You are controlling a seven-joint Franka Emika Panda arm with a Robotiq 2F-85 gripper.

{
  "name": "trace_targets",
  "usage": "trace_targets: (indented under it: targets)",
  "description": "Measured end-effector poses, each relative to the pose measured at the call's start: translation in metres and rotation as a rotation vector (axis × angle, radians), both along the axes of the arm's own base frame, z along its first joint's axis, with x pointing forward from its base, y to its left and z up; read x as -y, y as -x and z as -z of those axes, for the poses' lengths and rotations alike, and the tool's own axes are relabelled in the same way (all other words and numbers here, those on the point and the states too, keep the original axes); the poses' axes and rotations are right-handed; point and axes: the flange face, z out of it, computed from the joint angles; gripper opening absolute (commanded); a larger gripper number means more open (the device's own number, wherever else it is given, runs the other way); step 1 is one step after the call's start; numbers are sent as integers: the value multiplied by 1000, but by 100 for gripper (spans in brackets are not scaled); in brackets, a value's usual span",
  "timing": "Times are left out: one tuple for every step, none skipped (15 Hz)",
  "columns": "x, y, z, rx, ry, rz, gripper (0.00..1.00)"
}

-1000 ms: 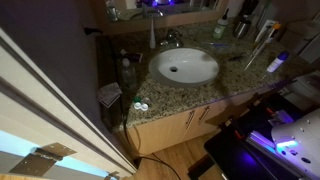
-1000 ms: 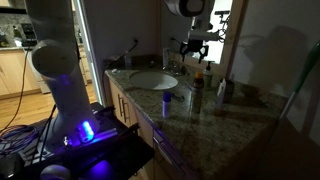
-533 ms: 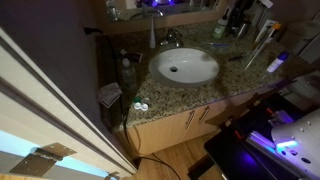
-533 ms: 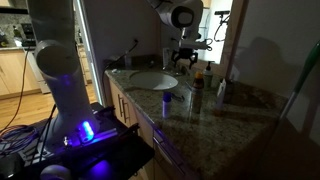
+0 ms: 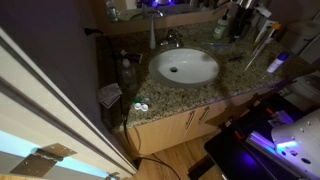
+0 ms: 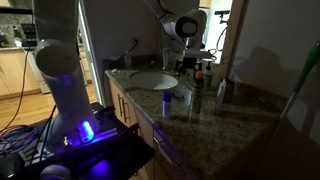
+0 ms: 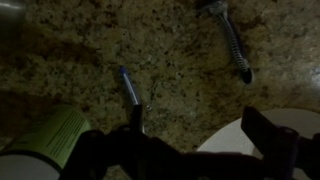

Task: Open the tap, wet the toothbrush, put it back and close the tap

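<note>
In an exterior view the tap stands at the basin's far rim, left of the gripper. In an exterior view the gripper hangs over the counter, the tap unclear. Wrist view: jaws wide, empty, a slim brush-like handle beneath — no tap.
</note>
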Motion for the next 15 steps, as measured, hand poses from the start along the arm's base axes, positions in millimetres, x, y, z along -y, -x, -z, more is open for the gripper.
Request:
trace_targets:
  targets:
    - [0,-3,12,5,4,-5,100]
    - [-3,-8,19,23,8,-21,100]
    - [-10,-14,21,55,13,-47,100]
    - [-18,-21,19,93,23,-68,100]
    - [-24,-24,18,102,23,-72,100]
    - [-27,-24,18,100,22,-71,100]
    - [-25,-24,19,99,22,-68,100]
    - [-22,-23,19,98,22,-64,100]
    - [-21,-23,19,98,23,-61,100]
    - [-21,-22,20,94,24,-63,100]
    - [-22,-23,24,88,24,-64,100]
    - [-25,-25,30,81,21,-69,100]
    - [-29,-28,37,78,17,-76,100]
    - [-35,-34,43,84,14,-84,100]
    - [-40,-40,49,94,15,-94,100]
